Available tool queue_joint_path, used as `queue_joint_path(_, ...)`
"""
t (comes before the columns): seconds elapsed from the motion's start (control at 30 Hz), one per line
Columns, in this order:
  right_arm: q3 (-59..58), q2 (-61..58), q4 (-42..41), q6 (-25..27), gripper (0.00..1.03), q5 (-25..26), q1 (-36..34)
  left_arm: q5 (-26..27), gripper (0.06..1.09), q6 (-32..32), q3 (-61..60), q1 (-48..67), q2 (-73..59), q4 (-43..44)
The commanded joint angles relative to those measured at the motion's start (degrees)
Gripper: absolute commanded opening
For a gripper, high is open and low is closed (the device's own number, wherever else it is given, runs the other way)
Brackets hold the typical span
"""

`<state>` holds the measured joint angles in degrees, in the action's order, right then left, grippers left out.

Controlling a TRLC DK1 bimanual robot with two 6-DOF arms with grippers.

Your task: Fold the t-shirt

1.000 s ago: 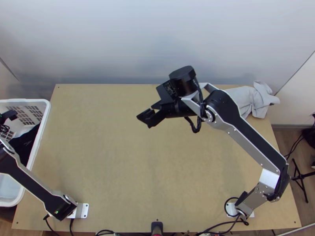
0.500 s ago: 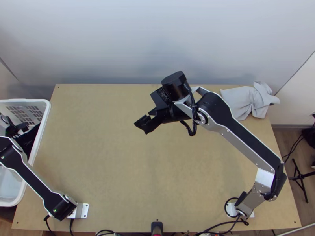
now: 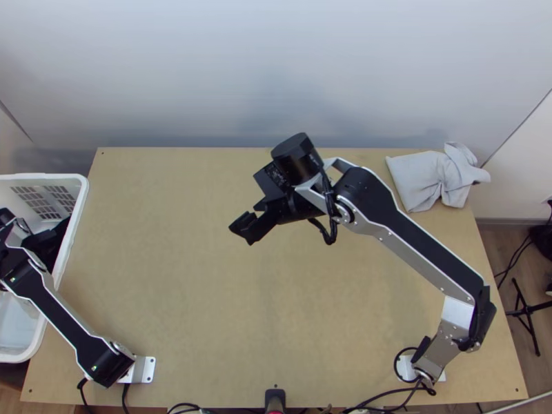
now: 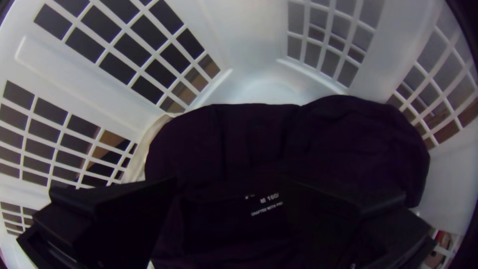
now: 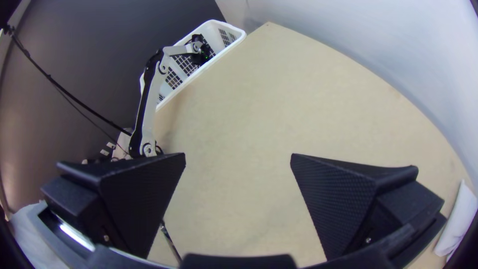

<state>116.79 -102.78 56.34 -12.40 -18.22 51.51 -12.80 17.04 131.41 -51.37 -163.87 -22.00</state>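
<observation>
Left gripper (image 3: 47,241) — fingers set wide, at the dark garment (image 4: 239,139) bunched in the white basket (image 3: 82,207), left side; contact cannot be told. Right gripper (image 3: 243,226) — fingers well apart, above the wooden table (image 3: 172,290). Grey cloth (image 3: 417,181), partly bunched, far right corner.

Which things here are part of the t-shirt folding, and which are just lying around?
Part of the job:
- dark cloth, bunched in the basket, likely the t-shirt
- white basket
- left gripper, open over the dark cloth
- right gripper, open above the table

Lying about:
- light grey cloth at the far right corner, apparently set aside
- black stand on the floor
</observation>
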Motion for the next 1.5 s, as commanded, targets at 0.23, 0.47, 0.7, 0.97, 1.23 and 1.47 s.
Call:
queue_joint_path(0.23,-1.0,-0.7,1.9,-0.3,0.98,0.2,2.5,-8.2,1.02,12.0,2.7,-2.0,-11.1,15.6)
queue_joint_path(0.47,-1.4,-1.5,1.9,0.1,0.98,0.7,2.5,-5.5,0.10,8.9,2.4,-5.2,-8.0,14.4)
queue_joint_path(0.7,-1.4,-3.0,1.8,0.7,0.98,1.1,2.7,-4.3,0.10,4.6,-0.4,-5.6,9.6,3.5)
queue_joint_path(0.97,0.5,-3.4,1.8,1.2,0.98,1.4,2.8,0.8,0.10,2.1,-1.5,-5.0,25.7,-8.6)
queue_joint_path(1.23,2.4,-2.8,1.8,2.2,0.98,2.7,2.8,3.8,0.10,0.6,-3.4,-2.2,37.4,-18.2)
queue_joint_path(1.47,2.4,-1.8,1.8,3.0,0.98,4.0,2.7,7.3,0.15,-1.4,-4.5,-0.7,41.0,-27.6)
